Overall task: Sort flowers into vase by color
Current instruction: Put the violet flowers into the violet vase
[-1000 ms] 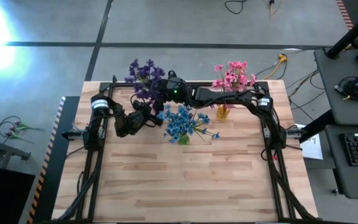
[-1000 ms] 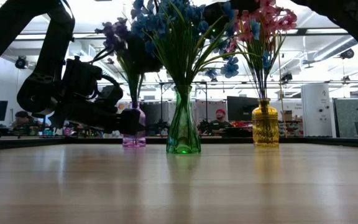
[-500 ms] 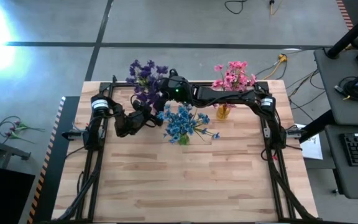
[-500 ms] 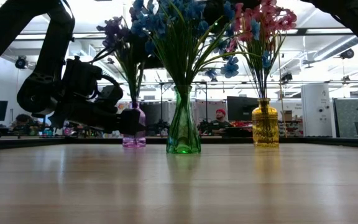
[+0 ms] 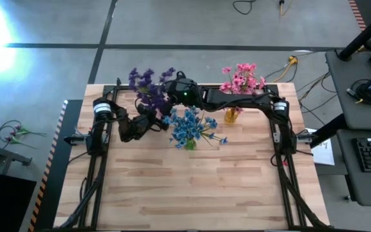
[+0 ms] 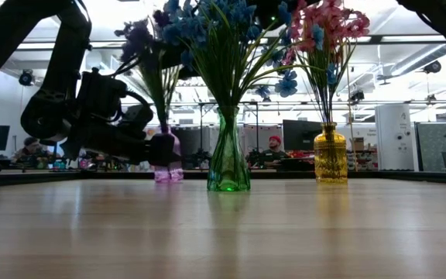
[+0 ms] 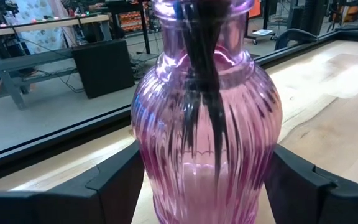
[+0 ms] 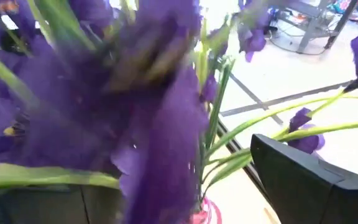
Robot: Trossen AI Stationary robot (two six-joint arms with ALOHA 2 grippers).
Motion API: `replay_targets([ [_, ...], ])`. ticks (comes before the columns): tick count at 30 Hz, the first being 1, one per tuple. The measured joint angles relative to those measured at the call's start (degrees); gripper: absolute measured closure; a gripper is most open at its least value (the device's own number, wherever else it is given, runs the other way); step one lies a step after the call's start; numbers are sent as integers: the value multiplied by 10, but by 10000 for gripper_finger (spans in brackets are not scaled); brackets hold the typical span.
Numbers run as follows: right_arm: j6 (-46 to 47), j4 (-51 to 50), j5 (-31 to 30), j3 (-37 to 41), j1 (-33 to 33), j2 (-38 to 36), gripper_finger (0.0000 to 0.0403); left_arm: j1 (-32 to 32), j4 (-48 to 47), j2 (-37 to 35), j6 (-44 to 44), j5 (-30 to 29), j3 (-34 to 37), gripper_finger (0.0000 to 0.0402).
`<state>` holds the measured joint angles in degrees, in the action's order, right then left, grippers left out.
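A purple glass vase (image 7: 207, 124) stands on the table at the far left, with purple flowers (image 5: 148, 87) sticking in its neck by their stems. My left gripper (image 7: 207, 186) is shut on the vase, low over the table. My right gripper (image 5: 165, 93) hovers above it among the purple blossoms (image 8: 135, 93), open, with stems running between its fingers. Blue flowers (image 5: 189, 125) stand in a green vase (image 6: 228, 155), and pink flowers (image 5: 242, 78) in a yellow vase (image 6: 331, 155). My left gripper has the purple vase's ribbed belly (image 7: 160, 155) between its two fingers, one on each side. The fingers come in level from the table's left. The vase stands upright with its base on the table. My right gripper: I cannot tell whether its open fingers (image 8: 297, 174) touch the stems.
The three vases stand in a row along the far part of the wooden table (image 5: 192, 187); the near half is bare wood. Black frame rails (image 5: 92, 180) run along both sides. Beyond the far edge lies a workshop with desks and a person.
My right gripper has opened and let go of the purple flowers, drawing slightly toward the far edge. The purple blossoms have swung and spread toward the table's left. My left gripper and the vases have kept still.
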<state>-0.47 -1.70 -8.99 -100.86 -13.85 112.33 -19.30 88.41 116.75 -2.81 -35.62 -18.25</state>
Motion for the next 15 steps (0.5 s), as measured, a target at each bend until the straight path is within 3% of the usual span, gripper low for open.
replay_targets([
  [5, 0, -16, 0, 0, 2, -6, 77, 1, 1, -1, 0, -28, 3, 120],
  [15, -1, -20, 0, 0, 2, -14, 76, 5, 7, -3, -12, -29, 9, 93],
])
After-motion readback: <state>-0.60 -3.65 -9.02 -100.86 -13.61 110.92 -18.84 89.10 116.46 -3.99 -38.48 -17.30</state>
